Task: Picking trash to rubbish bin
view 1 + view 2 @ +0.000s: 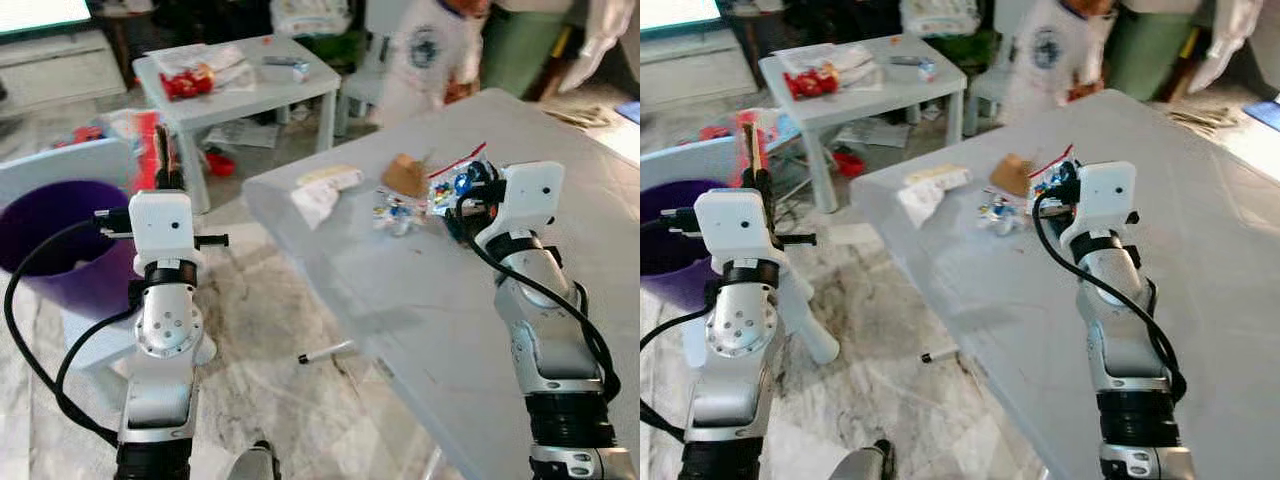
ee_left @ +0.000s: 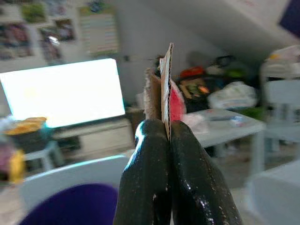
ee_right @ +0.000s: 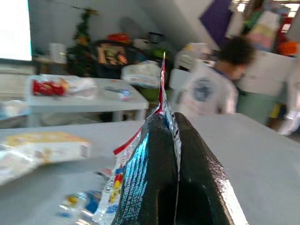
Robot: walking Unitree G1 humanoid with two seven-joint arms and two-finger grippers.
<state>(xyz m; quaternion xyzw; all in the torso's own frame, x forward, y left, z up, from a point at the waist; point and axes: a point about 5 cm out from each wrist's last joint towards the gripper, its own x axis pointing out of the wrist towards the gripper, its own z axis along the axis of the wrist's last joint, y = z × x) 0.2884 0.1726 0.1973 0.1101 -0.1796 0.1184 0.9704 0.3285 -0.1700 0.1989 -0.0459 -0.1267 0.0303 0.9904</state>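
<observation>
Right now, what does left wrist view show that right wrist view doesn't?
Left wrist: left end effector shut on a cardboard scrap, purple bin below, bright screen behind.
Right wrist: right end effector shut on a colourful wrapper, more trash on the grey table, a person.
Both: the small white table.

no text, brand or number can be read in any view. the colourful wrapper (image 3: 125,180) carries print, but it is too blurred to make out. the round emblem on a person's white shirt (image 3: 202,89) is likewise illegible, and so are the posters on the wall (image 2: 98,27).
</observation>
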